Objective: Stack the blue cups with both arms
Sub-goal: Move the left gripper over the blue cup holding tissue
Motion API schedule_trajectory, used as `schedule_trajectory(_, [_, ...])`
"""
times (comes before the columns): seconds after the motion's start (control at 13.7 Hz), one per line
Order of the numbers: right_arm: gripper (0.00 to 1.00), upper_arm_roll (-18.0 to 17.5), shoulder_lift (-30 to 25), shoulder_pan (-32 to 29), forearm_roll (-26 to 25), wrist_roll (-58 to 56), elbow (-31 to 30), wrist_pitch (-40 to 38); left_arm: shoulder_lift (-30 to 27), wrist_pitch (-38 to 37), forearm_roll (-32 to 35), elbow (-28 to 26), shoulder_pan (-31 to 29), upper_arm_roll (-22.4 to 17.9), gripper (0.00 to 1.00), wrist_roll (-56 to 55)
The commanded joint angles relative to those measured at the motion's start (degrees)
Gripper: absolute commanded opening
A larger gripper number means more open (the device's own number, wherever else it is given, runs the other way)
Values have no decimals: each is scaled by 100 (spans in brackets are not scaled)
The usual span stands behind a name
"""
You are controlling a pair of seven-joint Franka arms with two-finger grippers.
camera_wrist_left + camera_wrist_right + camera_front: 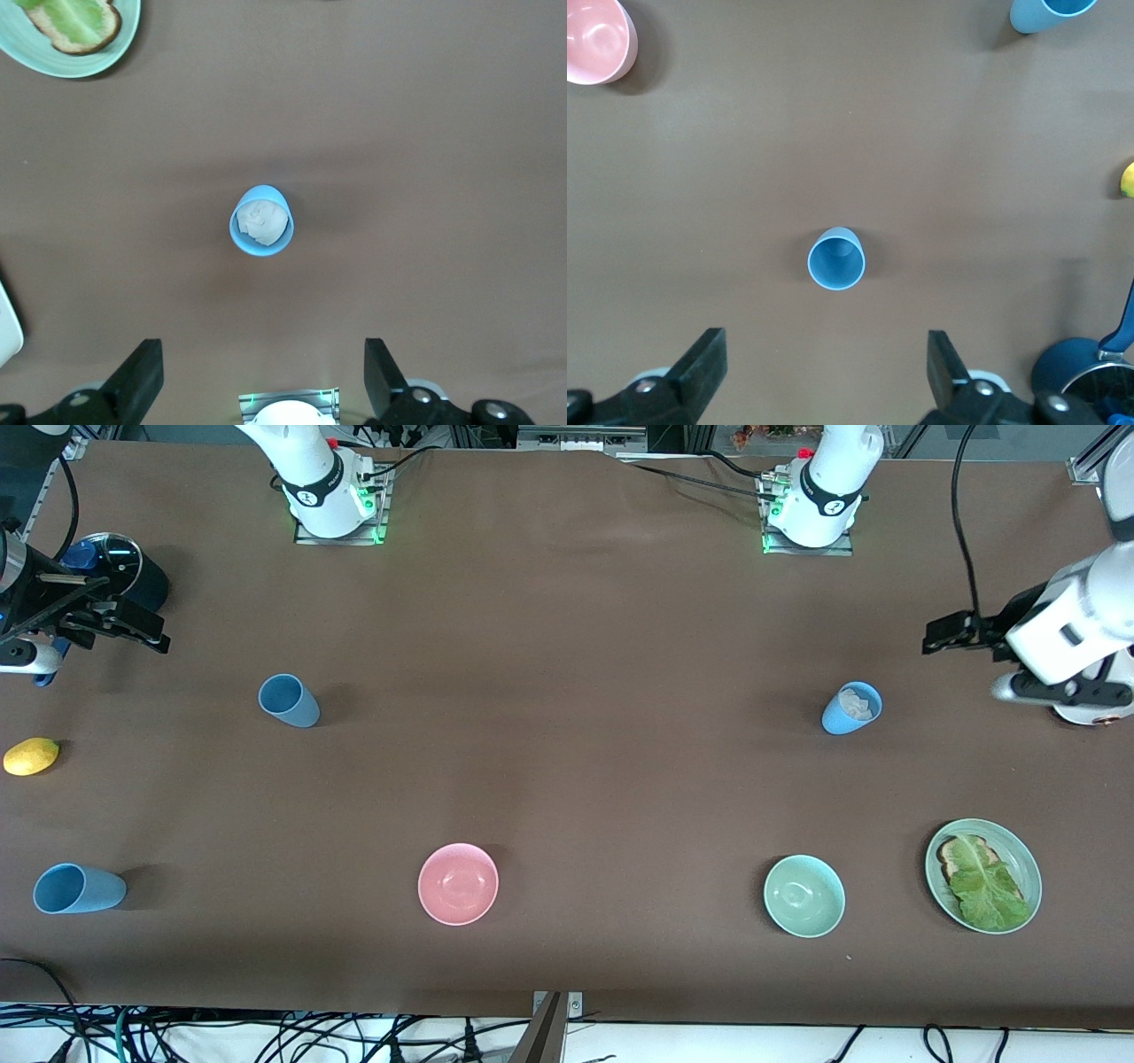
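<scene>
Three light-blue cups stand on the brown table. One blue cup [289,701] [836,258] is toward the right arm's end, and my right gripper [142,627] [827,354] hangs high over the table near it, open and empty. Another blue cup [852,708] [261,221], with a crumpled white wad inside, is toward the left arm's end. My left gripper [948,636] [263,363] hovers high near that cup, open with nothing between its fingers. The third blue cup [78,888] [1050,13] is nearer the front camera, at the right arm's end.
A pink bowl [458,883] [598,40] and a green bowl [803,895] sit nearer the front camera. A green plate [1014,849] [124,35] holds toast and lettuce. A lemon [31,755] [1127,180] and a dark blue lidded pot [115,567] are at the right arm's end.
</scene>
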State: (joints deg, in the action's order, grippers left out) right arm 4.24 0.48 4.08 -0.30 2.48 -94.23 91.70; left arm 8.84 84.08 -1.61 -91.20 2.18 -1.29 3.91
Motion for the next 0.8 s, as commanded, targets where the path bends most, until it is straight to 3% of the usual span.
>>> schedule_trajectory(0.0, [100,7,-48,6,22,-20,-25,-3,478,-14,196,444,63,6,100,-22])
schedule_trajectory(0.29, [100,16,-48,6,30,-20,-25,-12,733,108,108,340,-173,-3,100,57])
schedule_trajectory(0.59, [100,16,-48,6,30,-20,-25,-12,524,950,-24,-624,-464,-12,100,338])
schedule_trajectory(0.73, [100,16,-39,6,30,-20,-25,-21,181,1626,-15,-1450,-464,-47,100,338])
